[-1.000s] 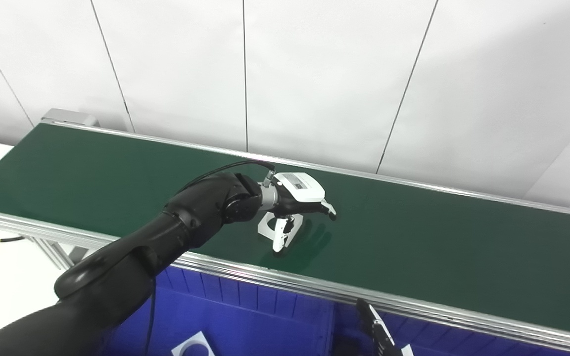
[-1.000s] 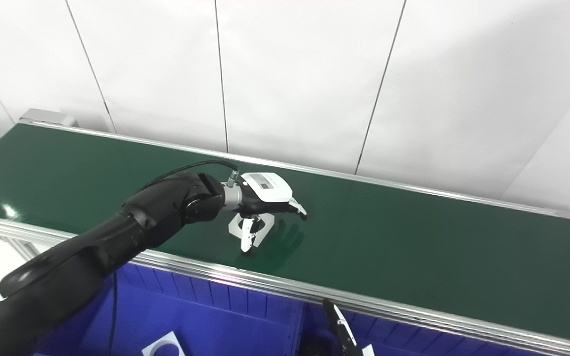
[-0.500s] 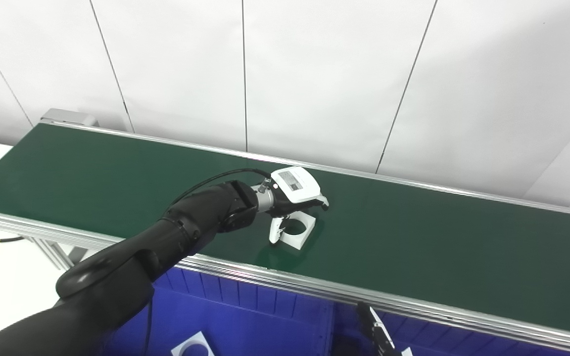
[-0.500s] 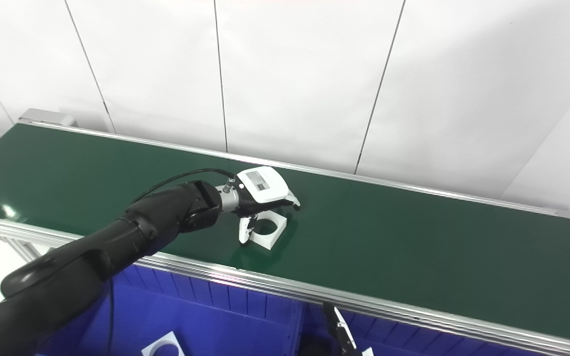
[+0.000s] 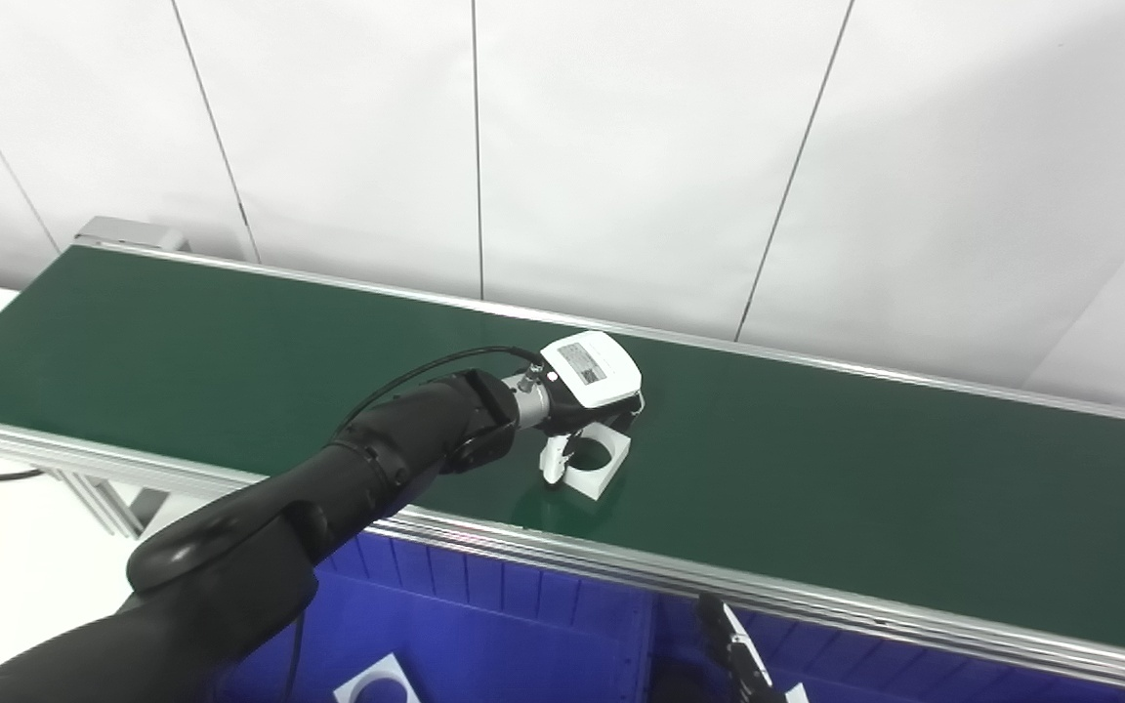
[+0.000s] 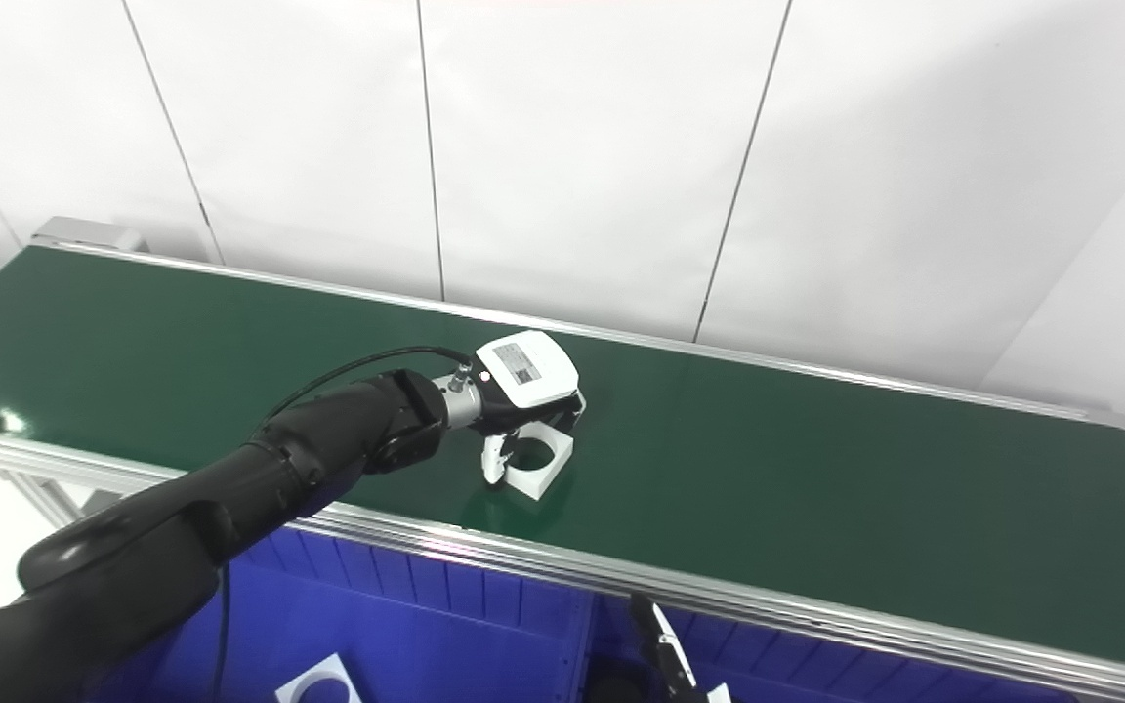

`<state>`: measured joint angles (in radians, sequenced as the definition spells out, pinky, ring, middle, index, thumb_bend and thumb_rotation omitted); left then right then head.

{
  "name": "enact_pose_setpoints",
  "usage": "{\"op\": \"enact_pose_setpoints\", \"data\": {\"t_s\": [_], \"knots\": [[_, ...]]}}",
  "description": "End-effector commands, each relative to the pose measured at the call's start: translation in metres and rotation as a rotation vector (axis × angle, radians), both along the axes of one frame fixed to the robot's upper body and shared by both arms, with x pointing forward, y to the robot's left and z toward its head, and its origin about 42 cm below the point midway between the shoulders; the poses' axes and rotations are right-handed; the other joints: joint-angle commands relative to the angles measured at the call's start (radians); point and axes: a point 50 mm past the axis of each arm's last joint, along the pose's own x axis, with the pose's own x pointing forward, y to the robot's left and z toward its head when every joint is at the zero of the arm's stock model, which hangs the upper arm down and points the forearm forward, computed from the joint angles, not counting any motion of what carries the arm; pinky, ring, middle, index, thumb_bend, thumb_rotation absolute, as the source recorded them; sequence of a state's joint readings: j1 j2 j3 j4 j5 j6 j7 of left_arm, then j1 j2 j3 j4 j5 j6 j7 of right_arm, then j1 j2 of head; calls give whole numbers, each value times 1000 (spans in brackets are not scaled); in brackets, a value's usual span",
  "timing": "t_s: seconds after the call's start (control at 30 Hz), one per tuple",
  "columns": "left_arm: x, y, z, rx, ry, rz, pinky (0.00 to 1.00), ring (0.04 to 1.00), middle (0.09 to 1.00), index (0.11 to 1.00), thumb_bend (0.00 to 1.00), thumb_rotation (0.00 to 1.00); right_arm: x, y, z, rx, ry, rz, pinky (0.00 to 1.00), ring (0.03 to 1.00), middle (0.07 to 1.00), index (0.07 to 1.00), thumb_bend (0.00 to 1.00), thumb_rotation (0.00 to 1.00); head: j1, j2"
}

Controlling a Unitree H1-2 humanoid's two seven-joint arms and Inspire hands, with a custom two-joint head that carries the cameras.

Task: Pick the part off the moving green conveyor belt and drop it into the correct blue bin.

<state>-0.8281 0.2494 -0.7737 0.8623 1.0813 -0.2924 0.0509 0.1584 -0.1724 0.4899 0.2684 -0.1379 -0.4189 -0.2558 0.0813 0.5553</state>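
A long dark green conveyor belt with silver aluminium side rails runs across the scene in front of a white panelled wall. Near the middle of the belt lies the part, a small white square block with a round hole through it.

The left hand, black-and-white-fingered with a white back plate, reaches in on a glossy black arm and sits directly over the part. Its fingers curl down around the far side of the block and its thumb comes down on the near-left side, so the hand appears to be closing on the part, which rests on the belt. Whether the grip is firm cannot be told.

A grey printed label on the hand's back plate is too small to read.

Below the belt's near rail sit deep blue plastic bins; the left one holds a similar white block with a hole. The right hand shows only as dark fingertips at the bottom edge, well apart from the part, its state unclear.
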Motion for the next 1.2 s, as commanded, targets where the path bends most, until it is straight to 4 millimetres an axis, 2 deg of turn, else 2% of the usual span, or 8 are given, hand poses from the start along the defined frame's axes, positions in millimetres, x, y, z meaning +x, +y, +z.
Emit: {"op": "enact_pose_setpoints", "data": {"t_s": [0.0, 0.4, 0.6, 0.67, 0.8, 0.9, 0.97, 1.17], "knots": [[16, 7, 22, 23, -31, 41, 292, 385, 473, 529, 499, 0, 6, 6, 13, 42, -82, 11, 897, 926, 917, 943, 816, 884, 1, 1], [18, 3, 37, 23, -38, 32, 276, 375, 475, 532, 499, 0, 6, 6, 13, 45, -81, 17, 908, 933, 920, 947, 833, 888, 5, 6], [11, -3, 61, -20, -41, 5, 343, 397, 492, 527, 502, 0, 7, 5, 13, 46, -78, 16, 901, 931, 918, 946, 824, 883, 17, 13], [5, -2, 77, -65, -68, -43, 337, 400, 502, 519, 502, 0, 8, 5, 13, 42, -79, 17, 900, 932, 920, 947, 825, 888, 24, 21], [-11, 10, 106, -136, -95, -90, 323, 387, 478, 531, 500, 0, 13, 4, 13, 43, -80, 19, 893, 927, 918, 945, 816, 891, 38, 43], [-21, 21, 126, -180, -111, -116, 376, 428, 527, 482, 501, 0, 17, 2, 13, 52, -77, 21, 899, 930, 919, 947, 821, 895, 63, 75], [-26, 30, 137, -192, -117, -117, 381, 426, 530, 489, 501, 0, 21, 1, 14, 54, -78, 24, 900, 931, 918, 949, 827, 902, 77, 89], [-62, 73, 167, -279, -169, -97, 356, 402, 494, 533, 500, 0, 31, -4, 21, 70, -98, 24, 899, 924, 903, 945, 830, 900, 135, 145]]}}
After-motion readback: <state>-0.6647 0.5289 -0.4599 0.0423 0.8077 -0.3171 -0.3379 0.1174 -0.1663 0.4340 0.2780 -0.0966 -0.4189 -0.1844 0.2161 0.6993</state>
